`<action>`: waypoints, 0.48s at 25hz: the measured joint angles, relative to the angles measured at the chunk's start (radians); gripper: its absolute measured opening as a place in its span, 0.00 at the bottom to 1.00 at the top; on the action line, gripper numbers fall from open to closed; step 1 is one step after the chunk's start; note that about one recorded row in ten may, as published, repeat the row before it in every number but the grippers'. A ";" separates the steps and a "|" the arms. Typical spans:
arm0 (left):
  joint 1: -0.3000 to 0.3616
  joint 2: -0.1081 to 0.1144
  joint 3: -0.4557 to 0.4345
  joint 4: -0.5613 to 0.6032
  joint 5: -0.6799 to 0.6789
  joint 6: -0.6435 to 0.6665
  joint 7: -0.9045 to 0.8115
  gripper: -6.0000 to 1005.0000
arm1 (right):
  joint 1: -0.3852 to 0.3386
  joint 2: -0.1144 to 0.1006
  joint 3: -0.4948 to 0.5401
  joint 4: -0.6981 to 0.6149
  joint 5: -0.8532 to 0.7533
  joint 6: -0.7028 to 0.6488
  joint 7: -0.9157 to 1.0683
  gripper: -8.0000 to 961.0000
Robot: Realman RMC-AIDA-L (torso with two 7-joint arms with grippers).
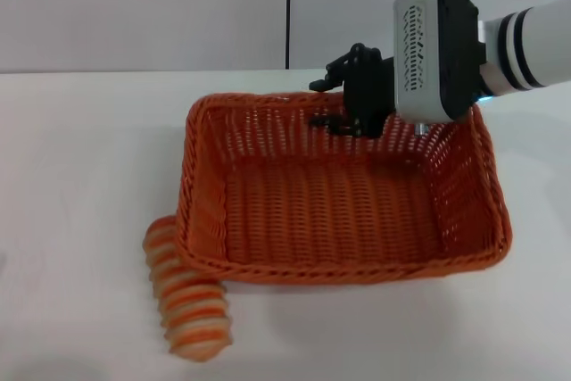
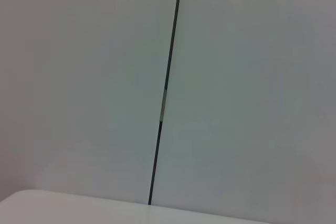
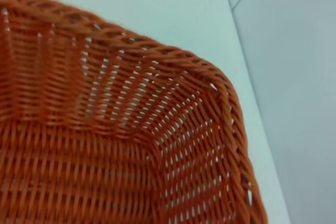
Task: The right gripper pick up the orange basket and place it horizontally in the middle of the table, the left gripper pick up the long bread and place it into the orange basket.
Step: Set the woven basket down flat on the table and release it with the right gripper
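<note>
The orange basket (image 1: pixel 339 198) lies lengthwise across the middle of the white table (image 1: pixel 80 167). My right gripper (image 1: pixel 328 101) is at the basket's far rim, one black finger outside the rim and one inside. The gap between them is only about the rim's width; it is just starting to open. The right wrist view looks down into a corner of the orange basket (image 3: pixel 131 129). The long bread (image 1: pixel 186 299), striped orange and cream, lies at the front left, its far end tucked against the basket's front-left corner. The left gripper is out of view.
A grey wall with a dark vertical seam (image 1: pixel 288 11) stands behind the table. The left wrist view shows only that wall seam (image 2: pixel 164 98) and a strip of table edge (image 2: pixel 63 205). Bare tabletop lies left of and in front of the basket.
</note>
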 joint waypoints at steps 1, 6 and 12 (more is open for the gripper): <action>0.000 0.000 0.000 0.000 0.001 0.000 -0.001 0.78 | 0.000 0.000 0.000 0.000 0.000 0.000 0.000 0.26; 0.000 -0.001 0.001 0.000 0.003 0.000 0.001 0.78 | -0.043 0.000 -0.054 -0.084 0.005 0.016 0.055 0.43; 0.001 0.000 0.006 0.003 0.007 0.002 -0.001 0.78 | -0.128 0.001 -0.067 -0.228 0.042 0.044 0.105 0.43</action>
